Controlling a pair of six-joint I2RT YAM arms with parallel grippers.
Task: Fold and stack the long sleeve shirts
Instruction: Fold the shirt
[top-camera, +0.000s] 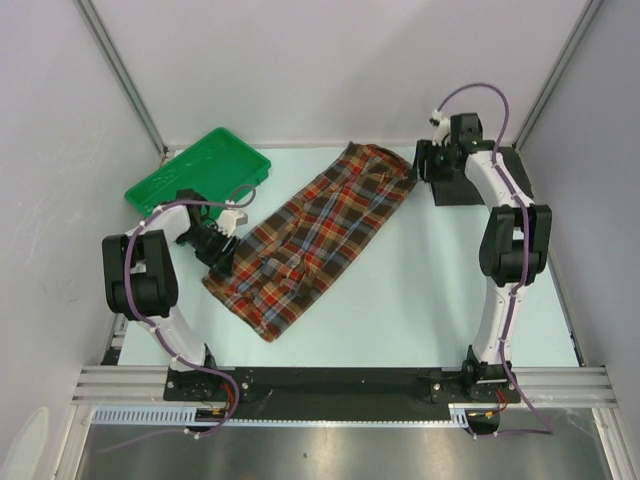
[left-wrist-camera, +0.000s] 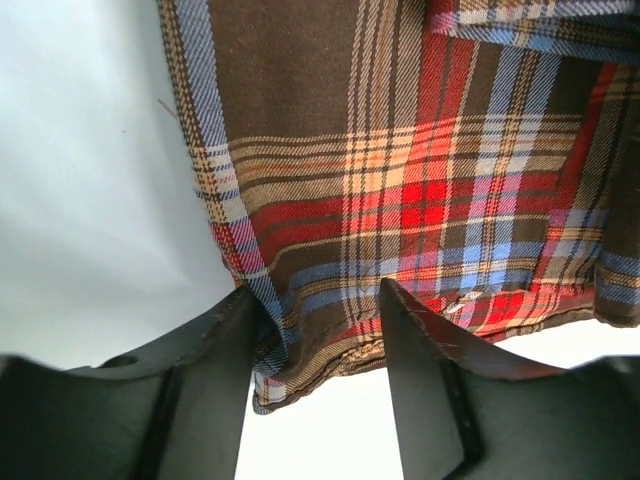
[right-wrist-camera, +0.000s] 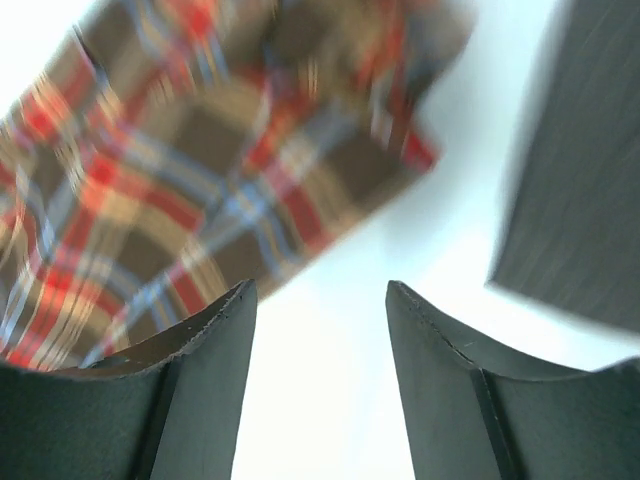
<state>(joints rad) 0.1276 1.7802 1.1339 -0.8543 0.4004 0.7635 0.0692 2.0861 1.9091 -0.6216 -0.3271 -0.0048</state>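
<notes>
The pale table (top-camera: 420, 300) is carrying everything. The red, brown and navy plaid cloth shirt (top-camera: 310, 235) is lying across its middle as a long folded strip, running diagonally from near-left to far-right. The plain charcoal grey cloth shirt (top-camera: 462, 185) is sitting folded at the far right, near the plaid's far end. The green plastic tray (top-camera: 200, 172) is resting at the far left.

The left gripper (left-wrist-camera: 315, 375) is standing with its jaws apart at the plaid's left edge, straddling a hem corner without pinching it. The right gripper (right-wrist-camera: 320, 370) is hanging with its jaws apart over bare table, between the plaid and the grey shirt, gripping nothing; its view is blurred.

The main risk is probably a shallow bite. Closing here, the left fingers may be catching only the hem's outer layer, so the strip would be unfolding as it rises. A one-sided pull would likely be dragging the strip askew. The right gripper, reaching in, could be snagging the grey shirt instead.
</notes>
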